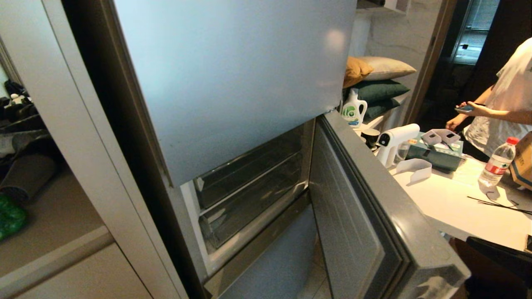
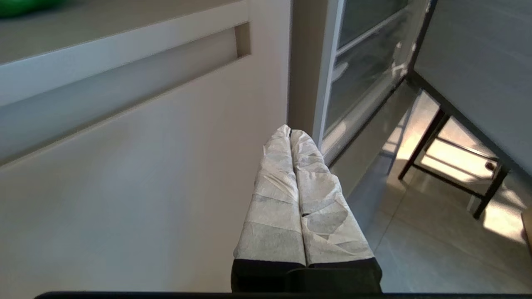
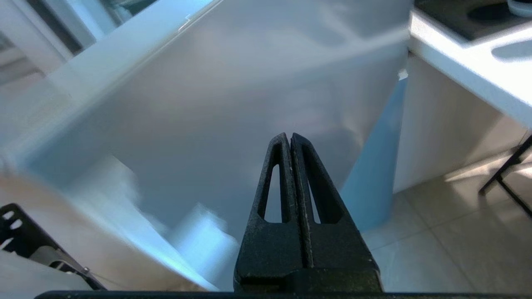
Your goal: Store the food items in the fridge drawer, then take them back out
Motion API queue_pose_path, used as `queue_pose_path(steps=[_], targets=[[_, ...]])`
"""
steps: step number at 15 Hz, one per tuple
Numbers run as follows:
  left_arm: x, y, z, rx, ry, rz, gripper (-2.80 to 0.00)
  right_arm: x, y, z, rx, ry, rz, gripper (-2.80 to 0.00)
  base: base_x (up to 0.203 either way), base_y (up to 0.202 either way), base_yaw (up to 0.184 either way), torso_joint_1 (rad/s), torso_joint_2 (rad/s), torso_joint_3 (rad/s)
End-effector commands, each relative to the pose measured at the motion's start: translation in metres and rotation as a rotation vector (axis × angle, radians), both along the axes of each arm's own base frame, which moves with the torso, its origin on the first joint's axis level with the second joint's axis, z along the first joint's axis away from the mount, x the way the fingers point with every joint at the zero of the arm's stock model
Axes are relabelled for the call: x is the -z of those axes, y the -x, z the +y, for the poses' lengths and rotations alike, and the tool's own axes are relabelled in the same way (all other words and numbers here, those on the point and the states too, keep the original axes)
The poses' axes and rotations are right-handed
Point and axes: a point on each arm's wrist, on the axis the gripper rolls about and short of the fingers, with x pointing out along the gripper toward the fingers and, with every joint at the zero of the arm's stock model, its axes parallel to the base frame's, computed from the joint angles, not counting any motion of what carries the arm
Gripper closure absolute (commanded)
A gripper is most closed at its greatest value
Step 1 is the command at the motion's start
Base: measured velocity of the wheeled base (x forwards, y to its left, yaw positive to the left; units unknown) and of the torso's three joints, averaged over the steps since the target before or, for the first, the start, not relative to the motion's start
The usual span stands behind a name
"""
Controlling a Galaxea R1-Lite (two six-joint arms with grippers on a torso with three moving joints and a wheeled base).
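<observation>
The silver-grey fridge's lower door [image 1: 365, 216] stands open to the right. Behind it, two clear plastic fridge drawers [image 1: 249, 187] sit pushed in, one above the other, and I see no food in them. A glossy green pepper [image 1: 10, 218] lies on the beige counter at the far left, and shows as a green edge [image 2: 25, 4] in the left wrist view. My left gripper [image 2: 289, 131], wrapped in white tape, is shut and empty, low beside the cabinet front. My right gripper [image 3: 289, 136] is shut and empty, pointing at the open door's outer face. Neither gripper shows in the head view.
The upper fridge door [image 1: 232, 74] is closed. A white table [image 1: 457, 203] at right carries a water bottle [image 1: 496, 162], a white spray gun [image 1: 392, 143] and a green box [image 1: 434, 153]. A person [image 1: 507, 104] stands behind it. Dark frame legs [image 2: 449, 166] stand on the tiled floor.
</observation>
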Motion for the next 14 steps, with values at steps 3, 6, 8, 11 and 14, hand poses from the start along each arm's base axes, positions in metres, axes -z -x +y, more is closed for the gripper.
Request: queue_pose_path(steps=[3,6,8,11,14], targets=[[0.003,-0.001,0.0,0.0,0.0,0.012,0.0,0.003,0.006,0.009,-0.056,0.029,-0.022,0.0,0.0,0.0,0.0,0.0,0.0,0.0],[0.003,-0.001,0.0,0.0,0.0,0.012,0.0,0.002,0.0,0.017,-0.074,0.042,-0.009,0.0,0.0,0.0,0.0,0.0,0.0,0.0],[0.003,-0.001,0.0,0.0,0.0,0.012,0.0,0.0,-0.011,0.034,-0.142,0.052,0.027,0.0,0.0,0.0,0.0,0.0,0.0,0.0],[0.003,-0.001,0.0,0.0,0.0,0.012,0.0,0.005,-0.042,0.078,-0.267,0.097,0.153,0.0,0.0,0.0,0.0,0.0,0.0,0.0],[0.003,-0.001,0.0,0.0,0.0,0.012,0.0,0.02,-0.088,0.109,-0.273,0.149,0.254,0.0,0.0,0.0,0.0,0.0,0.0,0.0]])
